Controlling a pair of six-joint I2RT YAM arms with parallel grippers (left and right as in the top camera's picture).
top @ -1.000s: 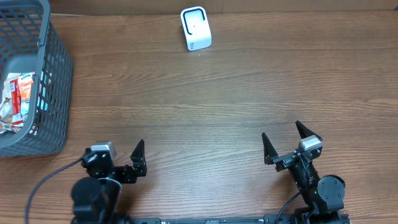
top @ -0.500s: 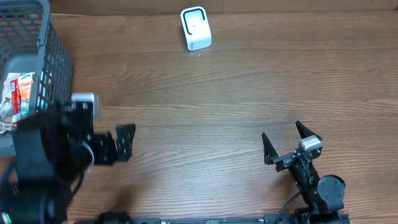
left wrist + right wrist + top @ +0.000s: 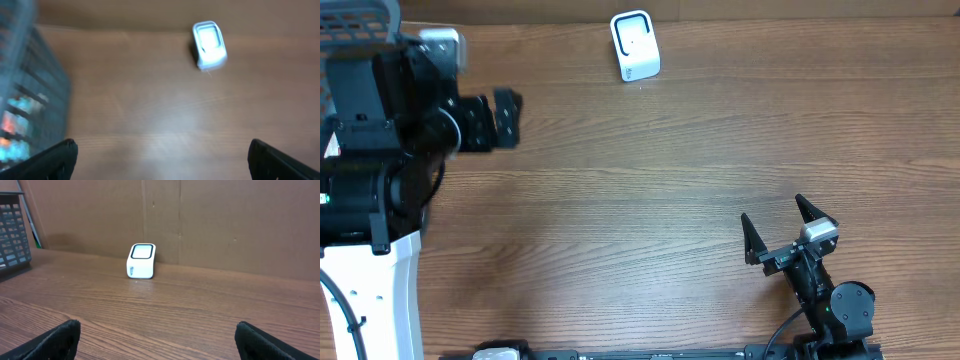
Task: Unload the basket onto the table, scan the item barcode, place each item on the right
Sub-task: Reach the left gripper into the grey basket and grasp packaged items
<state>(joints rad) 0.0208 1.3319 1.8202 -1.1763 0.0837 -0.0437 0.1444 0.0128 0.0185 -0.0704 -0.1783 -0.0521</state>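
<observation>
A white barcode scanner [image 3: 634,45] stands at the back of the table, also in the left wrist view [image 3: 210,44] and the right wrist view [image 3: 141,260]. My left arm is raised over the grey basket [image 3: 360,14] at the far left. Its gripper [image 3: 500,120] is open and empty, and points toward the scanner. Through the basket wall [image 3: 30,95] blurred colourful packets [image 3: 15,127] show; I cannot make out a single item. In the left wrist view the gripper [image 3: 161,147] hangs open over bare wood. My right gripper [image 3: 772,212] rests open and empty near the front right.
The wooden table [image 3: 670,150] runs between scanner and right arm. A brown cardboard wall [image 3: 200,220] closes the back. The basket's corner [image 3: 12,230] shows at the left in the right wrist view.
My left arm has lifted from the front edge and swung to the back left, over the basket, still open. The right arm has not moved.
</observation>
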